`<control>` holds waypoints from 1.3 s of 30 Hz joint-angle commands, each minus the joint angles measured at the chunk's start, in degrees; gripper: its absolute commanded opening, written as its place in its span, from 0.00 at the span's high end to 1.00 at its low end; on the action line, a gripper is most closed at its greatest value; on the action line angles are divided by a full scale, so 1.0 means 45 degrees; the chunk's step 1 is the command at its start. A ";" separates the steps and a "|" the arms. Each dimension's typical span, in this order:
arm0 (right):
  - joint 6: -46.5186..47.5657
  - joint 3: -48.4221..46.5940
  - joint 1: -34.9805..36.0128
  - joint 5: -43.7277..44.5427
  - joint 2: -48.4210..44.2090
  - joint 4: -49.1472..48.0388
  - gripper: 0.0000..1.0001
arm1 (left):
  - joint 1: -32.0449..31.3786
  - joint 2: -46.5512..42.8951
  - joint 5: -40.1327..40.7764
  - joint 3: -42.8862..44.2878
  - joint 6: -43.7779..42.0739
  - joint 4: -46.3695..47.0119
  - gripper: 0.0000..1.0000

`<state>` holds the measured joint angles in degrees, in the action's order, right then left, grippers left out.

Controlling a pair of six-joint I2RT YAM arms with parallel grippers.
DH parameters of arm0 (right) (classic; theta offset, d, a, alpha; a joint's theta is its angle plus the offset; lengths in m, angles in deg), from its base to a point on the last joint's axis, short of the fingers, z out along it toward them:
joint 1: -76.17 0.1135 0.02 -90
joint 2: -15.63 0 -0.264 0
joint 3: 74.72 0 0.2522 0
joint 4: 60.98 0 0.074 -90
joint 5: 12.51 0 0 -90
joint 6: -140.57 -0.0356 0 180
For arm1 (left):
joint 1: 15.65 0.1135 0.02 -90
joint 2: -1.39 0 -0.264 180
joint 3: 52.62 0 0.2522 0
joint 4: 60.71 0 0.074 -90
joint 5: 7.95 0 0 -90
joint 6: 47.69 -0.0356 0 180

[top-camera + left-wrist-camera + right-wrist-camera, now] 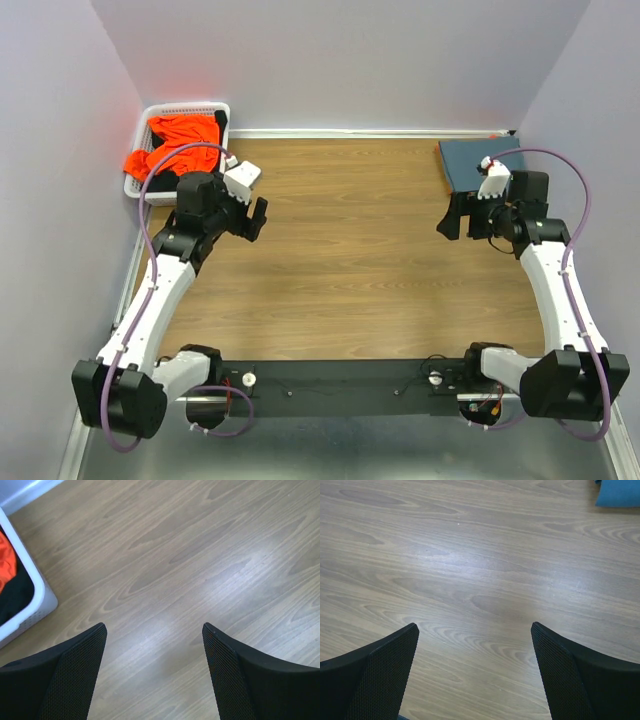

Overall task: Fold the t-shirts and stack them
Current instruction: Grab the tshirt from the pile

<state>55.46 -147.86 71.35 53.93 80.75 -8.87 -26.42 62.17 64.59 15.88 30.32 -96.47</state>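
The orange t-shirt (172,142) lies crumpled in the white basket (188,108) at the far left, spilling over its left rim; a sliver shows in the left wrist view (5,560). The dark blue-grey t-shirt (470,162) lies folded flat at the far right; its corner shows in the right wrist view (620,492). My left gripper (250,218) is open and empty over bare wood, just right of the basket. My right gripper (455,218) is open and empty over bare wood, just in front of the folded t-shirt.
The basket's white wall (35,605) shows at the left of the left wrist view, with something dark inside. Purple walls close in the wooden table (350,260) at back and sides. A black rail (340,380) with the arm bases runs along the near edge.
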 commanded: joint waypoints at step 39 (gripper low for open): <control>0.0438 -0.1610 0.0016 0.0624 0.4044 0.0442 0.00 | 0.6201 1.8817 0.1379 1.9105 -0.0110 -0.2104 0.14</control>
<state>56.66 -152.51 71.35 57.26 98.74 -7.37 0.95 143.78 69.20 100.01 29.51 -107.95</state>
